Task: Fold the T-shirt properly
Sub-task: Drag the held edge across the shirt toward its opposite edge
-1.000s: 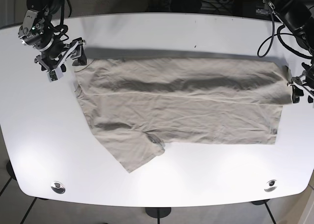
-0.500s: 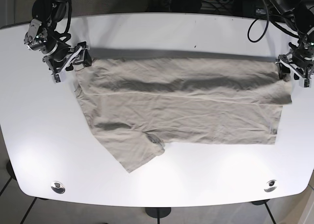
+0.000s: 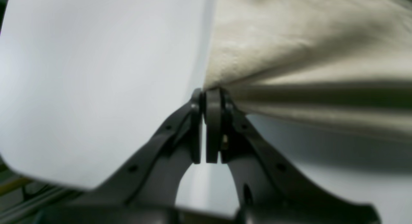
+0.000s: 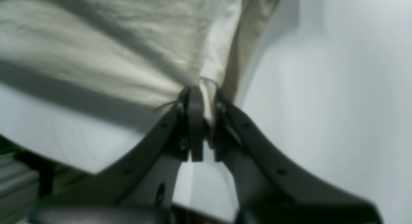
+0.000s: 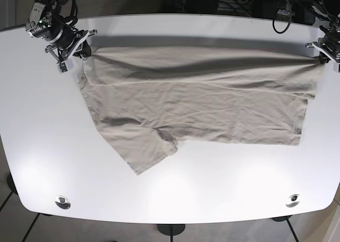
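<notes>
I've got the left gripper (image 3: pixel 206 92) and right gripper (image 4: pixel 202 88) each clamped on a far T-shirt (image 5: pixel 196 98) corner, held taut across the table (image 5: pixel 175 199) so the fold lands straight.

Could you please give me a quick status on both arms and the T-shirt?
Left pincer shut on T-shirt corner. Right pincer shut on the opposite corner. Far edge stretched between them, rest lying on the table. Nothing in the way.
</notes>
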